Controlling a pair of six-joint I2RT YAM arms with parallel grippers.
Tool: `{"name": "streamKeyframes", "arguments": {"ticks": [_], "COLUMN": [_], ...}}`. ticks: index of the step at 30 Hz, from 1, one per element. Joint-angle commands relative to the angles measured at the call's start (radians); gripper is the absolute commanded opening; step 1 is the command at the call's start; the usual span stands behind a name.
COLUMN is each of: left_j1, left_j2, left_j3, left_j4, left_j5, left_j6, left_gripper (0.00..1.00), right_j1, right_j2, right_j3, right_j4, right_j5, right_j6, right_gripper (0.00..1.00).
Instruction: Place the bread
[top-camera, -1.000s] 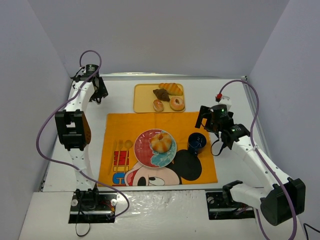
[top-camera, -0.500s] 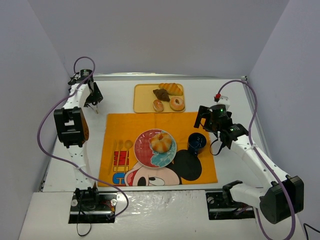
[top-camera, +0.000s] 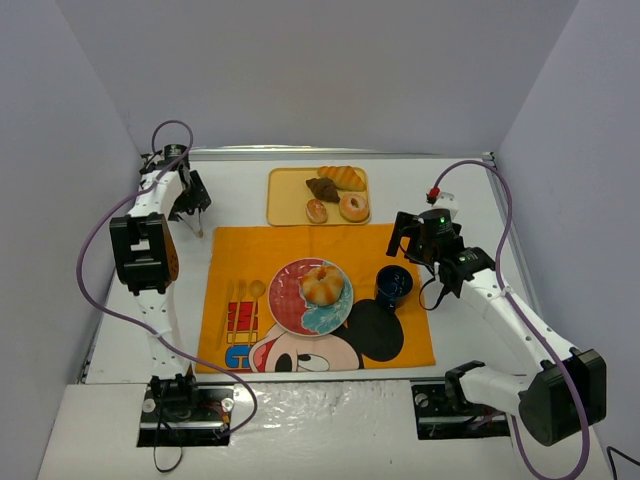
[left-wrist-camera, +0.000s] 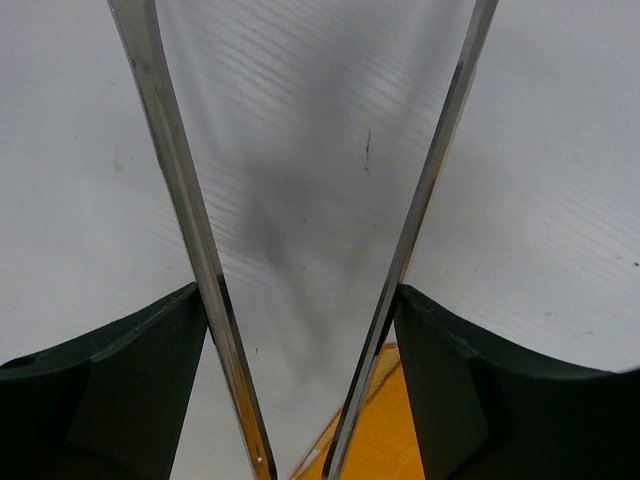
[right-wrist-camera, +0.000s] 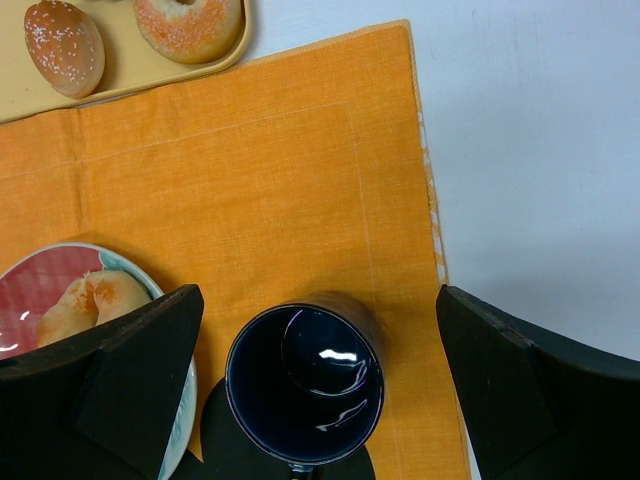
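Observation:
The bread (top-camera: 322, 284), a round golden knotted bun, lies on the red and pale-blue plate (top-camera: 285, 290) in the middle of the orange mat (top-camera: 240, 250). Its edge shows in the right wrist view as the bread (right-wrist-camera: 95, 300). My left gripper (top-camera: 188, 193) is far off at the back left, holding metal tongs (top-camera: 198, 225). In the left wrist view the left gripper (left-wrist-camera: 300, 295) presses both tong arms (left-wrist-camera: 185, 220), with nothing between them. My right gripper (top-camera: 413, 243) is open; in its own view the right gripper (right-wrist-camera: 318, 300) hovers over the dark blue mug (right-wrist-camera: 305, 385).
A yellow tray (top-camera: 285, 200) at the back holds a croissant (top-camera: 343, 177), a chocolate pastry (top-camera: 322, 188), a donut and a small sesame bun. The blue mug (top-camera: 393, 284) stands right of the plate. Yellow cutlery (top-camera: 240, 300) lies on the mat's left side. Walls close in on both sides.
The left wrist has shifted a little at the back left corner, with the tongs still in its grip. The right arm has barely moved. The bread stays on the plate.

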Motion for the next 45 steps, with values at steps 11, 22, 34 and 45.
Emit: {"name": "streamKeyframes", "arguments": {"ticks": [11, 22, 34, 45], "left_j1": [0.004, -0.006, -0.078, -0.357], "left_j2": [-0.029, -0.18, -0.408, -0.679], "left_j3": [0.01, -0.025, -0.12, -0.355], "left_j4": [0.033, 0.04, -0.015, -0.034], "left_j5": [-0.007, 0.007, 0.072, 0.015], "left_j6": [0.0, 0.007, 0.07, 0.066], "left_gripper": [0.78, 0.8, 0.8, 0.8], "right_j1": [-0.006, -0.006, -0.005, -0.003], "right_j2": [-0.011, -0.016, 0.005, -0.004], "right_j3": [-0.005, 0.007, 0.073, 0.102], "right_j4": [0.051, 0.05, 0.051, 0.05], "right_j5": [-0.015, 0.006, 0.005, -0.042], "right_j6": [-0.01, 0.0, 0.0, 0.009], "right_gripper": [1.0, 1.0, 1.0, 1.0]}}
